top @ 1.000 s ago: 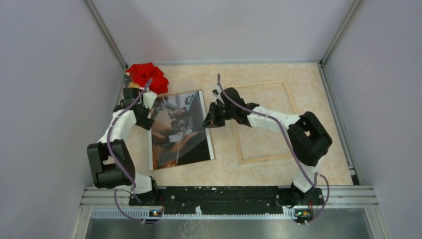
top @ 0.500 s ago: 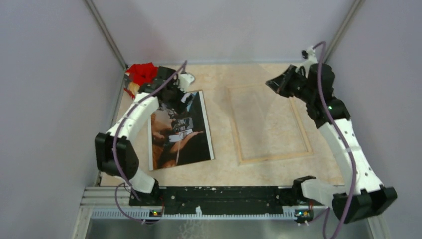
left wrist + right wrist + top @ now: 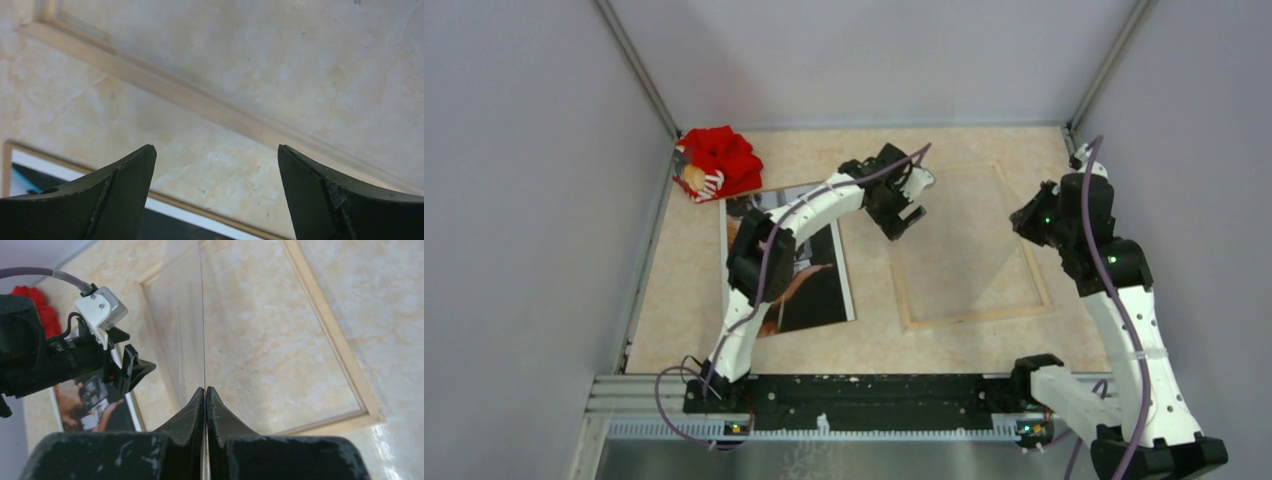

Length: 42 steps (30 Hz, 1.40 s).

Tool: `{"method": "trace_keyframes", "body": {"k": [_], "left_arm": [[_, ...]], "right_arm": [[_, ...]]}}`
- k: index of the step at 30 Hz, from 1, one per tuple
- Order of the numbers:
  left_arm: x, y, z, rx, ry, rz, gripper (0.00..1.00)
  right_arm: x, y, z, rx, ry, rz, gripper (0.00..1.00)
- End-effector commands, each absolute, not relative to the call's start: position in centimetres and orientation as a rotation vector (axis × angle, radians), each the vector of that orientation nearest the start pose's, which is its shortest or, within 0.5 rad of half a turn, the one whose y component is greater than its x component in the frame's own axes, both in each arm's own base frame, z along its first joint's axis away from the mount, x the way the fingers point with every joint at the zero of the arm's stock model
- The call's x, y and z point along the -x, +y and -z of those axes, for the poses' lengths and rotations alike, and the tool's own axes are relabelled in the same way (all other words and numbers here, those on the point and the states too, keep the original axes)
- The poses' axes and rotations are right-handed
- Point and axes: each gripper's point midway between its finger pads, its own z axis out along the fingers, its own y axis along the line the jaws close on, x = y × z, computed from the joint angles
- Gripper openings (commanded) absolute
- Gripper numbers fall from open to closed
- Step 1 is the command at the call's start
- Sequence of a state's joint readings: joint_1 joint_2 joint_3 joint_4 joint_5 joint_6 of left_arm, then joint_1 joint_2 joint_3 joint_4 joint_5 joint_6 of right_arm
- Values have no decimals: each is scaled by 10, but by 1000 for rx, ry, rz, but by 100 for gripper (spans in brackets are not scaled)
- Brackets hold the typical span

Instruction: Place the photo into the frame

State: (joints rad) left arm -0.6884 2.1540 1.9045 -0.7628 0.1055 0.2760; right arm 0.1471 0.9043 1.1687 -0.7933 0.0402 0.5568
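The photo (image 3: 822, 288) lies flat on the table (image 3: 874, 345), just left of the frame (image 3: 969, 316). The left end effector (image 3: 902, 219) hovers between them, spread wide and empty. The right end effector (image 3: 205, 395) pinches a clear pane (image 3: 185, 340) over the frame.

Both arms are built of white tube links w/ black joint blocks: the left arm (image 3: 809, 205) is seen centre-left of the top view, the right arm (image 3: 1129, 320) at its right edge. A purple cable (image 3: 30, 272) is strung along each. Small green LEDs (image 3: 1112, 258) are lit on the right arm's black joints. A white camera box (image 3: 100, 307) is clipped onto the black left gripper (image 3: 902, 218). Its fingers (image 3: 115, 200) are dark wedges, scuffed, one w/ a small round hole. White chips are flecked over the black right gripper (image 3: 205, 389). Both bases are bolted to a black rail (image 3: 874, 390), btm of the top view.
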Motion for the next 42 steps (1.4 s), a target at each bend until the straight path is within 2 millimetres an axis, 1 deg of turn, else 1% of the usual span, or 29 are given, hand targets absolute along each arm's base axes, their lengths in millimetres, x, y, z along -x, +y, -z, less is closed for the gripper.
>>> {"method": "trace_keyframes", "body": {"k": [1,2,4,6,8,10,13,14,16,19,22,25,29,32,34,37,38,40,42], "left_arm": [[-392,-358,-85,-1226,2310,257,99],[-391,-361,-83,-1218,2312,257,99],[-392,-362,-87,-1208,2305,266,99],[-393,-360,-97,-1197,2286,254,98],[-394,-355,-112,-1186,2263,231,98],[-391,-351,-124,-1186,2240,231,98],[-379,-347,-134,-1196,2214,273,98],[-375,-346,-134,-1201,2211,288,98],[-364,-345,-124,-1250,2206,322,98],[-354,-341,-94,-1273,2264,307,99],[-354,-343,-71,-1255,2332,290,98],[-361,-353,-58,-1225,2363,304,99],[-376,-361,-51,-1183,2378,275,98],[-381,-359,-45,-1152,2396,237,98],[-380,-361,-45,-1146,2403,261,98],[-373,-370,-47,-1144,2413,347,98],[-373,-371,-47,-1143,2415,351,98],[-377,-367,-43,-1134,2423,311,96],[-383,-357,-37,-1120,2432,243,93]], "right_arm": [[-248,9,-278,-577,2046,-119,0],[-244,1,-281,-595,2026,-75,0],[-239,-17,-286,-652,1989,25,0],[-239,-28,-283,-711,1968,94,0],[-245,-30,-276,-748,1948,99,0],[-250,-30,-265,-773,1942,93,0],[-255,-34,-249,-800,1954,132,0],[-256,-35,-245,-805,1963,134,0],[-260,-33,-240,-808,1976,110,0],[-261,-30,-240,-811,1973,82,0],[-260,-27,-241,-802,1978,60,0],[-256,-22,-243,-787,1984,25,0],[-250,-18,-241,-761,2004,0,0],[-249,-11,-233,-736,2031,-39,0],[-248,-6,-229,-728,2045,-65,0],[-248,-4,-226,-720,2051,-80,0],[-248,-3,-226,-720,2052,-83,0],[-248,-3,-227,-715,2052,-87,0],[-248,-1,-229,-709,2050,-99,0]]}}
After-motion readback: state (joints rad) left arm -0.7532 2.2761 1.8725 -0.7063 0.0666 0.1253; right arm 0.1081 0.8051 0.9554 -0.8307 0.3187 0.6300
